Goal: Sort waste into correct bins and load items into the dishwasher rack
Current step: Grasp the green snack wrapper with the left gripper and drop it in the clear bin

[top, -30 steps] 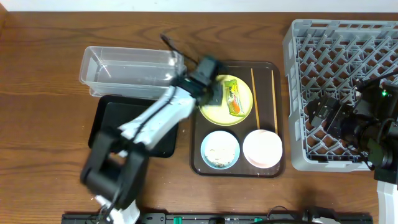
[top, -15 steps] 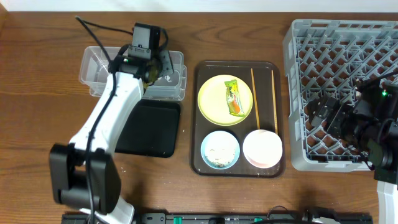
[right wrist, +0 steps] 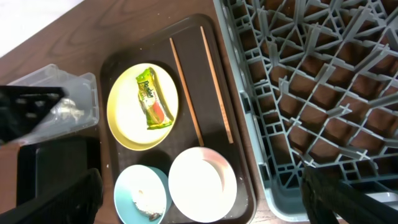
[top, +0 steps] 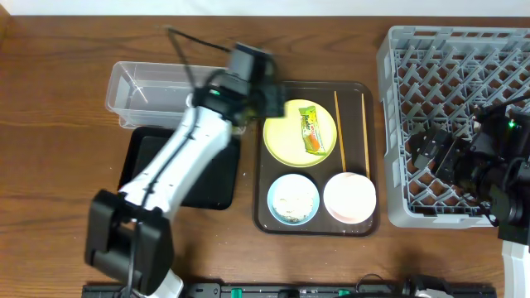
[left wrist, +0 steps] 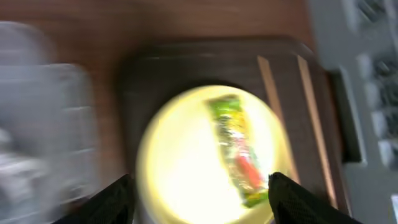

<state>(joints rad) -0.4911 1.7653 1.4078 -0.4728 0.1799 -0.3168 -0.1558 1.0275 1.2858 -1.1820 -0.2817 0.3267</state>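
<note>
You've got one yellow plate, one snack wrapper, two chopsticks and two bowls, all on the brown serving tray. Your left pincer is moving, part open, at the upper-left edge of the plate, with the wrapper lying on it between the fingers. The light-blue bowl holds rice with brownish scraps and sits beside the pinkish-white bowl. The clear tub on the pincer's far side holds a white crumpled scrap, with the black tray next to it, and your right pincer, spread wide, hovers over the grey dishwasher rack on the wooden table.
</note>
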